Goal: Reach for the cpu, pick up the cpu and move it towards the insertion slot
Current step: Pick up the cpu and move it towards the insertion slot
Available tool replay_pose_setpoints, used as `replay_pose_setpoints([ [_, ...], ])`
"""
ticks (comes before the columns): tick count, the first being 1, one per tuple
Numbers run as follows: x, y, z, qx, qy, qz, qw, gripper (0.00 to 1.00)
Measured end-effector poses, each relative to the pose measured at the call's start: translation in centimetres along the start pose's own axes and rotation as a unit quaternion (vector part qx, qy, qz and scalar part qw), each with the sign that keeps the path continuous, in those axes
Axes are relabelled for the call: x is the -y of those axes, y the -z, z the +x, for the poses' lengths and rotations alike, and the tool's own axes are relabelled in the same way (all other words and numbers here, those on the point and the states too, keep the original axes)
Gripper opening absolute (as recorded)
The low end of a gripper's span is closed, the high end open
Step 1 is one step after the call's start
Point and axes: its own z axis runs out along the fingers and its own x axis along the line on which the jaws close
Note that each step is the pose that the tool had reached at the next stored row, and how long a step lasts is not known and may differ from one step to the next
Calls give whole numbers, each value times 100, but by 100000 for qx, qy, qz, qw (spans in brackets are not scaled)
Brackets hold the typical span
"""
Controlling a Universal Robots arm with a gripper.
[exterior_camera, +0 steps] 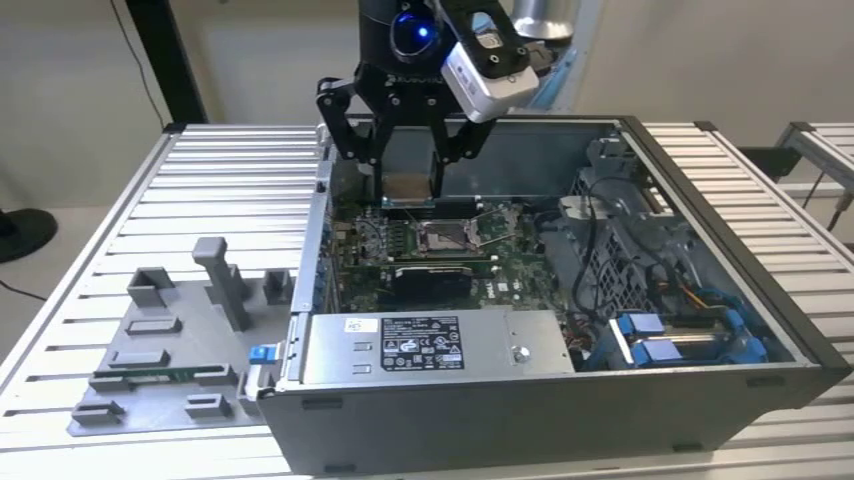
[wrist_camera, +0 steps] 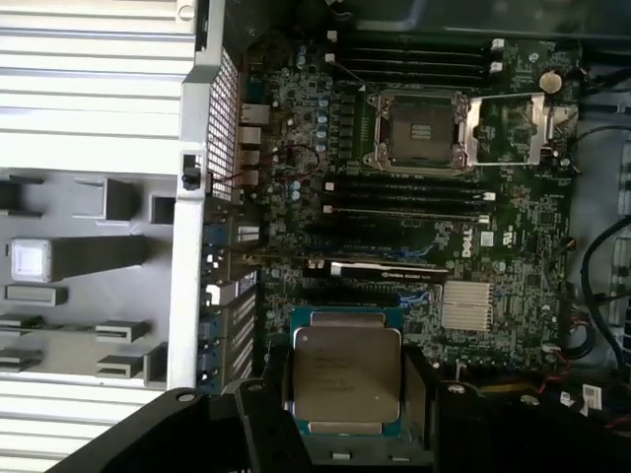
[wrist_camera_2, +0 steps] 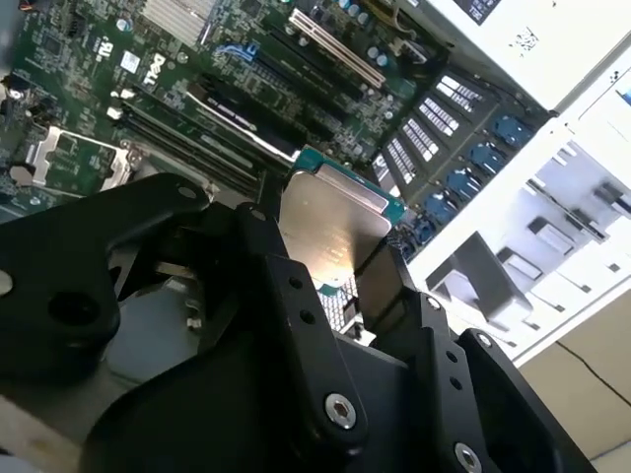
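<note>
Above the open computer case, we see our pincer (wrist_camera: 345,394) clamped on opposite edges of the thin, stiff, light, fragile silvery square cpu (wrist_camera: 346,375), at 11 o'clock from the silver-framed insertion slot (exterior_camera: 441,236).

Arm (exterior_camera: 400,40) lowered vertically from above, wrist pointed down. Gripper (exterior_camera: 407,190) clamped on the cpu (wrist_camera: 345,372), black fingers (wrist_camera_2: 296,325) pressed against its opposite edges, chip held level, lifted.
</note>
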Motion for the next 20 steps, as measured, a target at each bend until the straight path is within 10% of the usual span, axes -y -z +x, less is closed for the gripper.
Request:
replay_pose_setpoints([
  [20, 18, 13, -553, -564, -80, -21, 99998, 0],
])
